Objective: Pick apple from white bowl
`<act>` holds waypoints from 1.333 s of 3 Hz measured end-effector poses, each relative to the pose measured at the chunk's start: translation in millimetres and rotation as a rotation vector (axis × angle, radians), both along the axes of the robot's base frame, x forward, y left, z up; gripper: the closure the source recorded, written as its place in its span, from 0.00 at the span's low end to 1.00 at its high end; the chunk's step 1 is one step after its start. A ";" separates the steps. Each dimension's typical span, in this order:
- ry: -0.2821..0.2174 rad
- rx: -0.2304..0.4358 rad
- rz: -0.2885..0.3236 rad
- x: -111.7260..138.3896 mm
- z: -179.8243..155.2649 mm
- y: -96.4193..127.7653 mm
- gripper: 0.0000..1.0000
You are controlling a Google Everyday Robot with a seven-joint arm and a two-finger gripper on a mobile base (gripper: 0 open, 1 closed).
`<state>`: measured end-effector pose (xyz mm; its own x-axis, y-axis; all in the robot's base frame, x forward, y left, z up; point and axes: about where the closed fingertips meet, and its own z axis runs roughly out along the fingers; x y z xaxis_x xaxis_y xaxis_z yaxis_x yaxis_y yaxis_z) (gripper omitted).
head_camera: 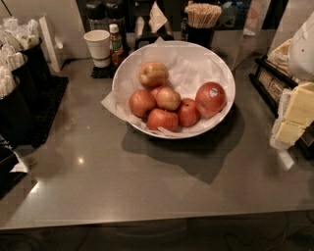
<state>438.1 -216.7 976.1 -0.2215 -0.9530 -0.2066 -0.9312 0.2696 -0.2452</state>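
Stickered red apple lies at right inside white bowl, touching a smaller apple. Gripper only partly in view, so its state cannot be told. White shape at far right is possibly the arm or gripper.

This looks like a self-serve snack counter in an office kitchen or café. A grey countertop carries a white bowl of apples, a paper cup, wooden stir sticks in a holder and racked white packets. The gripper is partly in view.

High, near, downward; gripper partly in frame.
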 end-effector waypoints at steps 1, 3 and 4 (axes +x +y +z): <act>0.000 0.000 0.000 0.1 0.0 0.1 0.00; -0.002 0.067 0.055 32.9 3.5 26.4 0.00; 0.047 0.092 0.113 60.0 -8.8 49.6 0.00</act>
<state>498.2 -167.0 967.3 -0.1255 -0.9498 -0.2864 -0.9668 0.1819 -0.1794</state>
